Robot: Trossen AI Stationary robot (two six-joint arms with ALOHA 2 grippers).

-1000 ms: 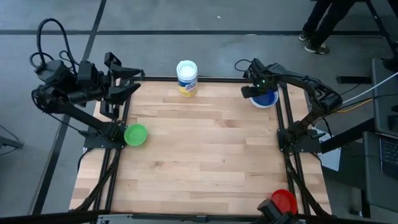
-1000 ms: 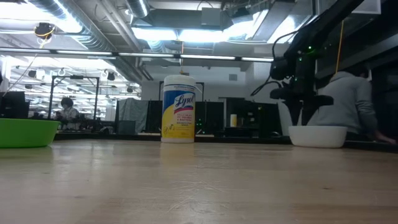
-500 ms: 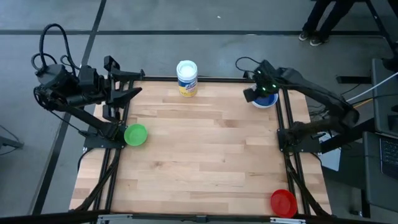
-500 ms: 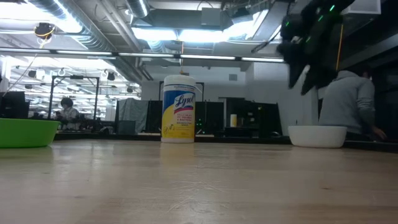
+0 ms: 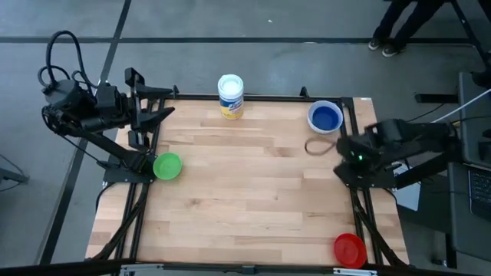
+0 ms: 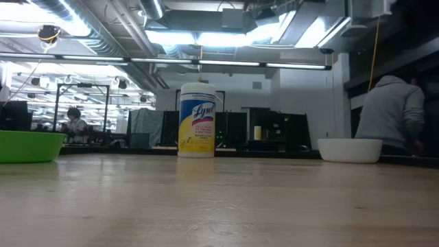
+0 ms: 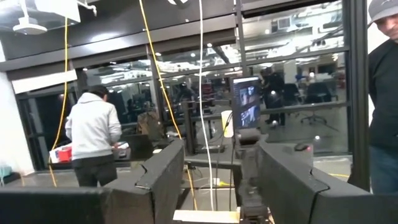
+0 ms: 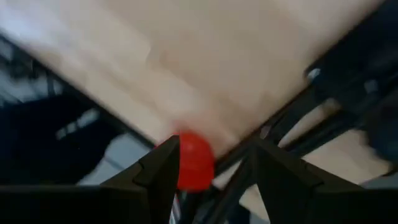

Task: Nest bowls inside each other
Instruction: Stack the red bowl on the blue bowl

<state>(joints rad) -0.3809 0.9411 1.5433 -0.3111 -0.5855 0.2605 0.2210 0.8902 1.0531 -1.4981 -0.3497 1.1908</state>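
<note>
A white bowl (image 5: 325, 117) with a blue bowl nested in it stands at the table's far right corner; its white wall (image 6: 350, 149) shows in the low view. A green bowl (image 5: 167, 165) rests upright near the left edge, and a red bowl (image 5: 349, 249) lies at the near right corner. My right gripper (image 5: 349, 177) hangs open over the table's right side, between the white bowl and the red one, touching nothing. The right wrist view, blurred, shows the red bowl (image 8: 194, 160) beyond the open fingers. My left gripper (image 5: 157, 107) waits open, raised at the far left corner.
A white canister with a yellow label (image 5: 230, 96) stands at the middle of the far edge. Black frame rails (image 5: 353, 207) run along both sides of the table. A person (image 6: 392, 110) stands beyond the far right. The wooden middle of the table (image 5: 245, 192) is bare.
My right gripper has risen from over the white bowl at the far right corner and swung toward the near edge along the table's right side, tipping and rolling, and has left the low view. The white bowl with the blue one in it stays in place.
</note>
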